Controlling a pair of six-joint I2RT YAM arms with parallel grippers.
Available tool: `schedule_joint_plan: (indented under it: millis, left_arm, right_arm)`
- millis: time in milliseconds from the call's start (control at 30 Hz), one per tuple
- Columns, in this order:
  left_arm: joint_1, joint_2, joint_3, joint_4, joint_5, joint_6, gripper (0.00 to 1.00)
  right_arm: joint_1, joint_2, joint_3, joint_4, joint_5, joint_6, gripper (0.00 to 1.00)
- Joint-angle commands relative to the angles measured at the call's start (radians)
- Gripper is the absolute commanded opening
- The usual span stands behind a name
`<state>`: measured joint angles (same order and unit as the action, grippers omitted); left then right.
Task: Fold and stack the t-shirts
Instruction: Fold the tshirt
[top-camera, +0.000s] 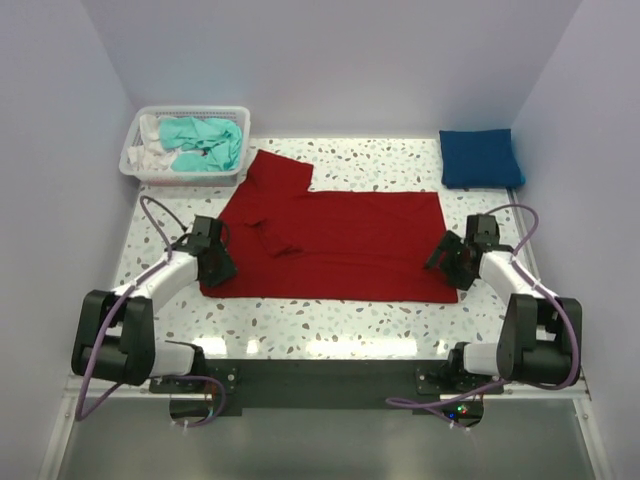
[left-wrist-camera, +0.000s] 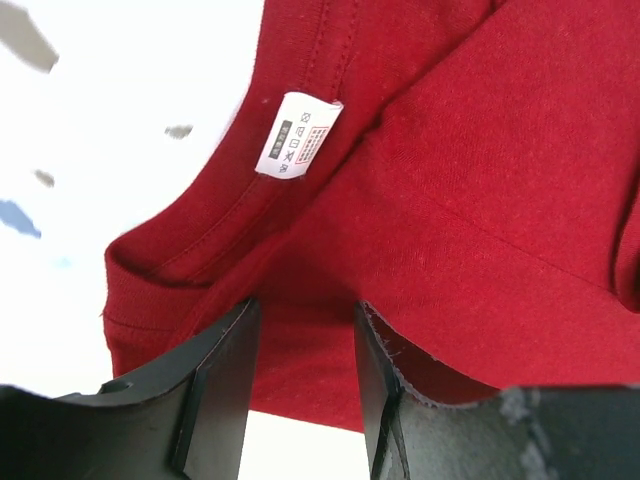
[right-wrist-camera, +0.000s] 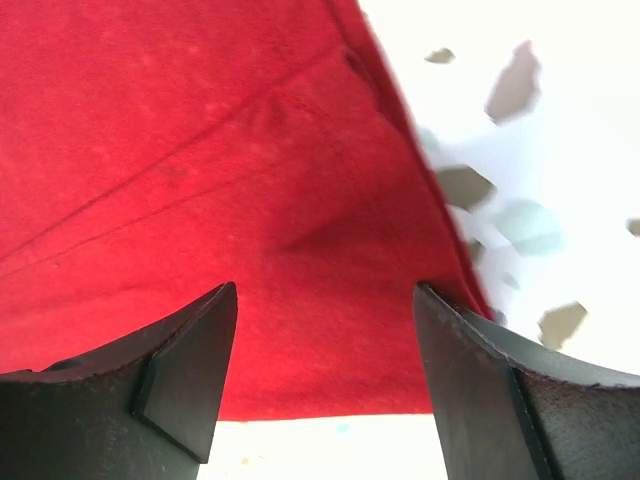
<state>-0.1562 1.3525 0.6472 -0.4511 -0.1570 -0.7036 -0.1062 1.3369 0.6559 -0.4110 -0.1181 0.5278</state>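
Red is in hand: the red shirt (top-camera: 340, 245) lies spread mid-tabletop (top-camera: 300, 325), partly folded. Your left fingers (left-wrist-camera: 215, 390) and right fingers (right-wrist-camera: 185, 370) stand spread over its near corners, pinching nothing. Next, close on both edges evenly. Farther back sit the folded blue shirt (top-camera: 480, 157), far right, and the teal shirt (top-camera: 205, 140), in the basket (top-camera: 190, 109) far left.

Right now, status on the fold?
Left fingers open over red t-shirt at collar end, right fingers open at its near right corner. Blue t-shirt folded far right, teal t-shirt in basket. Nothing in the way.
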Motion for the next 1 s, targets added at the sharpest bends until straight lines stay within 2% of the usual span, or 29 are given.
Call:
schedule_joint_plan:
  millis: [0,100,200,233,333,433,600,800,967]
  left_arm:
    - [0.009,-0.048,-0.070,-0.109,-0.035,-0.053,0.48]
    - [0.007,-0.128,-0.057,-0.168,-0.072,-0.074,0.49]
    - [0.001,-0.211,-0.009,-0.202,-0.064,-0.102,0.55]
    - [-0.003,-0.229,0.017,-0.193,-0.056,-0.114,0.62]
    - [-0.032,-0.268,0.049,-0.128,0.020,-0.148,0.74]
    - [-0.045,-0.257,0.052,-0.028,0.072,-0.178,0.78]
    - [-0.060,-0.165,0.054,0.129,0.143,-0.223,0.78]
    - [-0.083,-0.033,0.078,0.239,0.197,-0.263,0.68]
    - [-0.117,0.046,0.112,0.267,0.214,-0.278,0.59]
  right_arm:
    - [-0.012,-0.074,-0.006,-0.095,0.080,-0.029,0.75]
    - [-0.010,-0.132,0.004,-0.091,0.061,-0.040,0.75]
    - [-0.006,-0.183,-0.015,-0.046,-0.049,-0.042,0.76]
    - [0.000,-0.188,-0.034,-0.031,-0.076,-0.034,0.76]
    - [0.063,-0.200,-0.067,0.029,-0.161,-0.038,0.77]
    - [0.098,-0.219,-0.075,0.032,-0.189,-0.074,0.77]
    - [0.128,-0.240,-0.098,0.075,-0.273,-0.112,0.77]
    - [0.131,-0.235,-0.114,0.078,-0.295,-0.143,0.77]
    - [0.131,-0.246,-0.116,0.063,-0.278,-0.152,0.77]
